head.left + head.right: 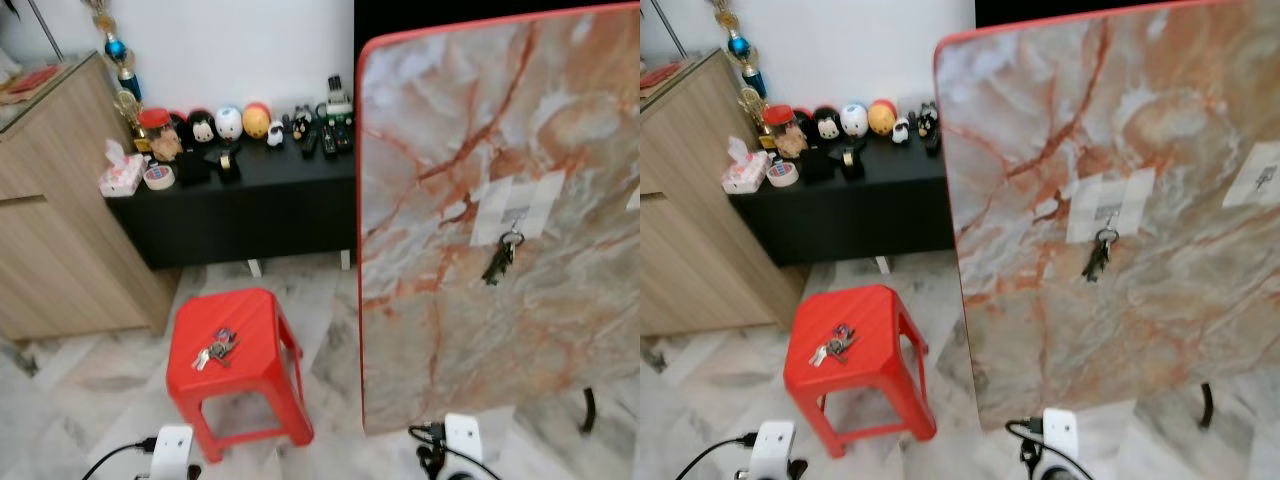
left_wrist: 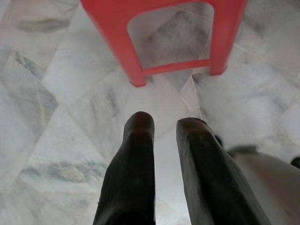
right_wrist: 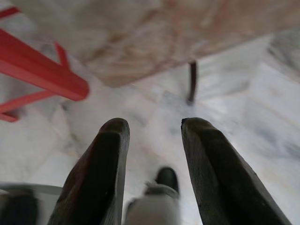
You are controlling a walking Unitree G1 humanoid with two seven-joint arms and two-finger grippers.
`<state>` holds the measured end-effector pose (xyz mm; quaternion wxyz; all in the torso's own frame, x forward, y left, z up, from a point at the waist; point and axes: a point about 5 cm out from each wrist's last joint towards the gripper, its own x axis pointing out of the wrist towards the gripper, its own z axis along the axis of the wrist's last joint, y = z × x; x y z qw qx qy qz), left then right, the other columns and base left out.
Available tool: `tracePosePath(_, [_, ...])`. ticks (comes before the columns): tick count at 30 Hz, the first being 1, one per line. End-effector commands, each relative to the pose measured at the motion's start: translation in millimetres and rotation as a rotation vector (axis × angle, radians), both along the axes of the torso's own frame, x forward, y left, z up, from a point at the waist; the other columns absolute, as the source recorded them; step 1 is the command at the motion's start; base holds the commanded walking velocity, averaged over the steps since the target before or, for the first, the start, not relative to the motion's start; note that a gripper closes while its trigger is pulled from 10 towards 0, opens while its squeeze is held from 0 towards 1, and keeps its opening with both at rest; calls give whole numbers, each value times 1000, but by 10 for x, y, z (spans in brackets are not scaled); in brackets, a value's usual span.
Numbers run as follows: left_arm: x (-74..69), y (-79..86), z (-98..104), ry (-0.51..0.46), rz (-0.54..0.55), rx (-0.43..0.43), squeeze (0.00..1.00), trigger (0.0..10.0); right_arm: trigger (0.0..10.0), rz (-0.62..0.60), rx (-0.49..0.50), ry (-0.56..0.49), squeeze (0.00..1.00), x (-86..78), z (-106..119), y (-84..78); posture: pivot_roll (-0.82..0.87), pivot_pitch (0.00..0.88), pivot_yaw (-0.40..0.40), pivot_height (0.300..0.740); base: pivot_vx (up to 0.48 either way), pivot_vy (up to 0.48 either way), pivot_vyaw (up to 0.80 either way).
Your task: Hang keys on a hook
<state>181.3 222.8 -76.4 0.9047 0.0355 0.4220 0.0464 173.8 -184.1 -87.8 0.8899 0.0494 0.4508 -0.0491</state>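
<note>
Our left hand [image 2: 161, 129] and right hand [image 3: 152, 129] both hang low over the marble floor [image 2: 56, 93], fingers parted and grasping nothing. On the red stool [image 1: 235, 345] just ahead to the left we see a small bunch of silvery keys [image 1: 216, 347] with a dark red tag. To the right, a darker bunch [image 1: 500, 257] hangs from a hook [image 1: 514, 226] on the upright marble-patterned board [image 1: 470, 130].

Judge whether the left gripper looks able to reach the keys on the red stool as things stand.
Probably yes: the keys lie uncovered on the red stool, nothing around them, with the left gripper low beside it, fingers open.
</note>
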Motion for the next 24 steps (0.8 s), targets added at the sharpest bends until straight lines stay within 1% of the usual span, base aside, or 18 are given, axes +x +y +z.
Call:
tracePosePath(1, [-49, 103, -4, 24, 13, 23, 0, 10000, 10000, 17, 21, 0, 0, 23, -1, 102, -76, 0, 65, 740, 0, 480, 0])
tracePosePath(24, [-3, 108, 17, 16, 28, 19, 0, 10000, 10000, -12, 31, -8, 0, 1, -7, 86, -63, 0, 60, 740, 0, 480, 0])
